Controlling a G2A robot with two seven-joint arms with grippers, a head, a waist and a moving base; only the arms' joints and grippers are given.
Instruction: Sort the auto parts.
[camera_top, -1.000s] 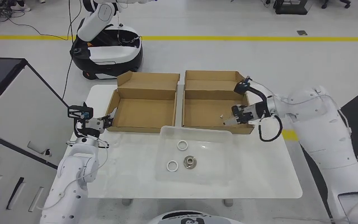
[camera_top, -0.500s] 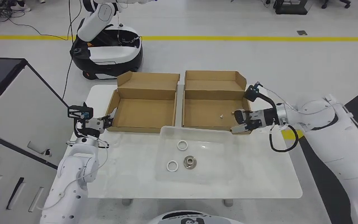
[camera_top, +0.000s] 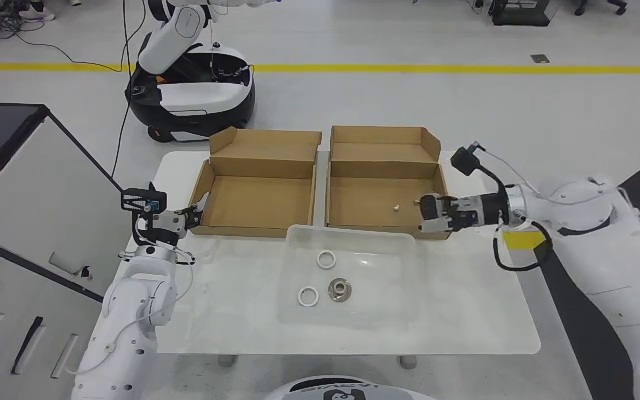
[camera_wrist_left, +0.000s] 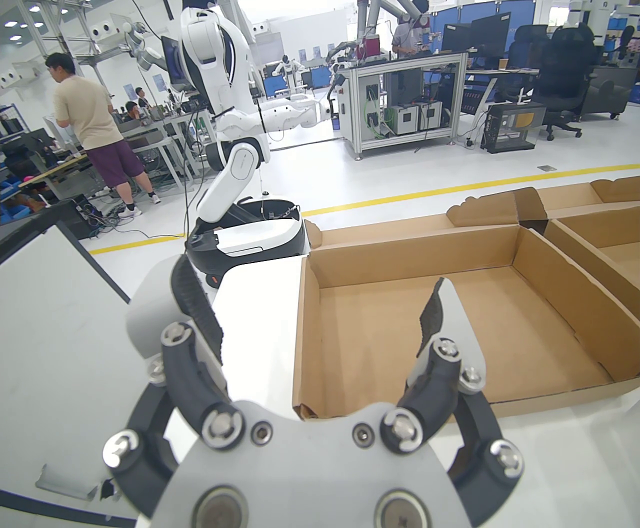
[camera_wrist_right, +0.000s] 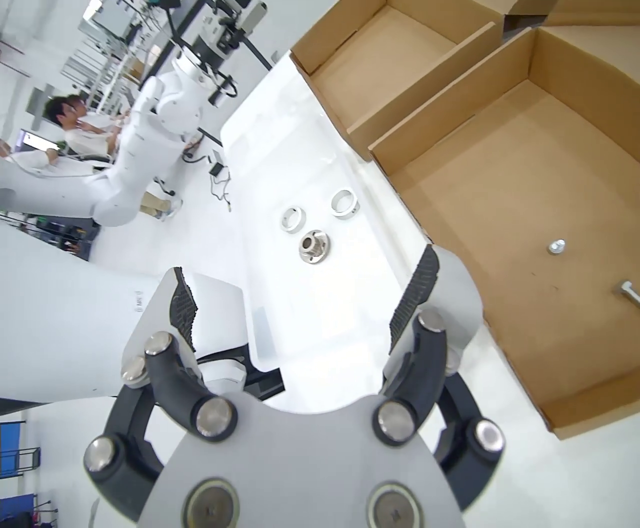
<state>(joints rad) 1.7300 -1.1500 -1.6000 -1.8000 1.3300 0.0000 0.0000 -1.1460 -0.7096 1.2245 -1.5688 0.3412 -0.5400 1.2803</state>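
The tray (camera_top: 395, 300) sits mid-table (camera_top: 470, 300). Inside it, the far ring (camera_top: 326, 259) lies toward its back wall, and the near ring (camera_top: 308, 296) lies toward its left front. The flanged hub (camera_top: 341, 291) is just right of the near ring. Directly behind the tray stand the left box (camera_top: 255, 200) and the right box (camera_top: 365, 200), side by side. A nut (camera_top: 398, 209) and a bolt (camera_wrist_right: 626, 292) lie in the right box. The right gripper (camera_top: 425, 213) is just behind the tray's far right corner. The left gripper (camera_top: 198, 213) is well left of the tray.
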